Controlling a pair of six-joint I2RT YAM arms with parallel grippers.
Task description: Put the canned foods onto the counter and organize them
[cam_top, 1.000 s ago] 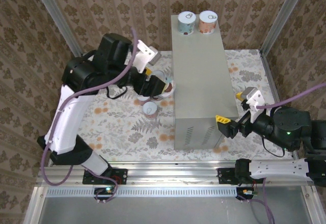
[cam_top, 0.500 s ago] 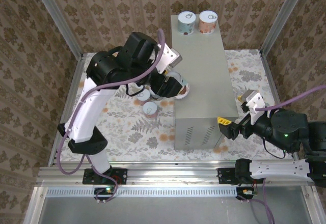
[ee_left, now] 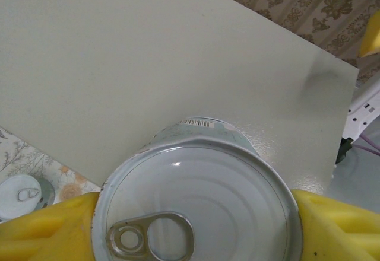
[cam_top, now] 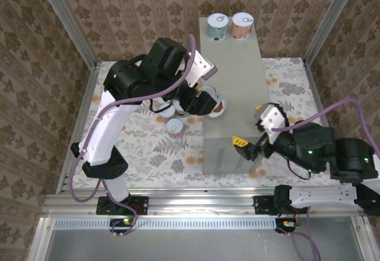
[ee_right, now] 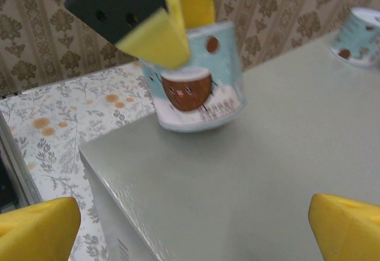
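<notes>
My left gripper [cam_top: 209,104] is shut on a teal canned food [cam_top: 215,105] with a coconut picture [ee_right: 196,83] at the left edge of the grey counter [cam_top: 237,71]. Its yellow fingers [ee_left: 44,228] clamp both sides of the pull-tab lid [ee_left: 199,207]. The tin's base sits close to the counter top [ee_right: 267,172]; I cannot tell whether they touch. Two more tins [cam_top: 217,26] [cam_top: 242,25] stand at the counter's far end. Another tin [cam_top: 175,127] rests on the floral floor. My right gripper [cam_top: 246,152] is open over the counter's near end, nothing between its fingers [ee_right: 35,228].
Aluminium frame posts [cam_top: 65,21] and patterned walls close the cell on three sides. The counter's vent slots [cam_top: 224,154] face the arm bases. The left arm [cam_top: 107,124] reaches across the floral floor [cam_top: 142,148] left of the counter. A rail [cam_top: 196,200] runs along the near edge.
The left arm carried the teal tin rightward from beside the counter to over its left edge. The right arm swung left to the counter's near end, still open.
</notes>
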